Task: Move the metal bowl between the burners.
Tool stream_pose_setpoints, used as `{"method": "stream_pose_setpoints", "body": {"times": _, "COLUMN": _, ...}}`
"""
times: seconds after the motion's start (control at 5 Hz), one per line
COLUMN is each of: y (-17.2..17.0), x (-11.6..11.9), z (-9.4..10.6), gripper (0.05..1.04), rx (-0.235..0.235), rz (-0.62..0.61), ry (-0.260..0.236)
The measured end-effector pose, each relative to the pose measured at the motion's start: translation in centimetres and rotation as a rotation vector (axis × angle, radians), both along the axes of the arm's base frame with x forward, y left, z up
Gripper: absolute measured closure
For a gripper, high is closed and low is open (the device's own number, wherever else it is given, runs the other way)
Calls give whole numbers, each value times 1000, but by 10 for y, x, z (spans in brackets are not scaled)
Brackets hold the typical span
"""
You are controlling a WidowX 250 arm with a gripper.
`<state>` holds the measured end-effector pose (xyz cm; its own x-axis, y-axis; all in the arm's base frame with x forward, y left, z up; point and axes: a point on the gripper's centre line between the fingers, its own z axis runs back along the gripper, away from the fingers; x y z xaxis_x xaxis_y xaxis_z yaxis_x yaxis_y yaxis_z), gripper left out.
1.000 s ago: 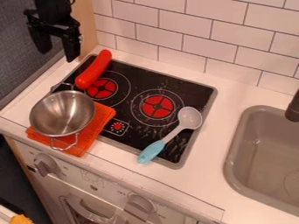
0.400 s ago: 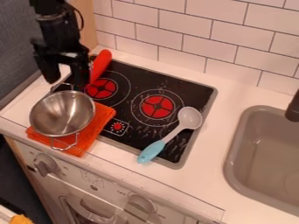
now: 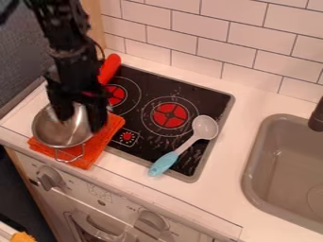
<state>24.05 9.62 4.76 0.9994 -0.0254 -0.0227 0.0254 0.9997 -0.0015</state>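
The gripper hangs over the right part of the metal bowl, its two fingers spread apart, one over the bowl's inside and the other by its right rim. Under the bowl lies an orange cloth at the stove's front left corner. The left burner and the right burner are red discs on the black cooktop. The arm covers the bowl's back edge and far handle.
A red sausage-shaped toy lies at the cooktop's back left, partly behind the arm. Right of the right burner rests a spoon with a blue handle. A grey sink is at the right, and a tiled wall stands behind.
From the upper left, the gripper has come down and toward the front, from above the counter's back corner to the bowl. The bowl has stayed where it was.
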Motion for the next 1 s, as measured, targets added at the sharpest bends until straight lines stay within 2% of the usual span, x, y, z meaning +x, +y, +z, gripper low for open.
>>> {"method": "stream_pose_setpoints", "body": {"times": 0.2, "y": -7, "x": -5, "z": -29, "gripper": 83, "rx": 38, "rz": -29, "ry": 41}}
{"method": "stream_pose_setpoints", "body": {"times": 0.4, "y": -13, "x": -5, "z": -39, "gripper": 159, "rx": 59, "rz": -45, "ry": 28}}
{"method": "stream_pose_setpoints", "body": {"times": 0.8, "y": -16, "x": -6, "z": -34, "gripper": 705, "rx": 57, "rz": -63, "ry": 1}}
{"method": "stream_pose_setpoints", "body": {"times": 1.0, "y": -19, "x": -5, "z": -23, "gripper": 869, "rx": 31, "rz": -67, "ry": -13}}
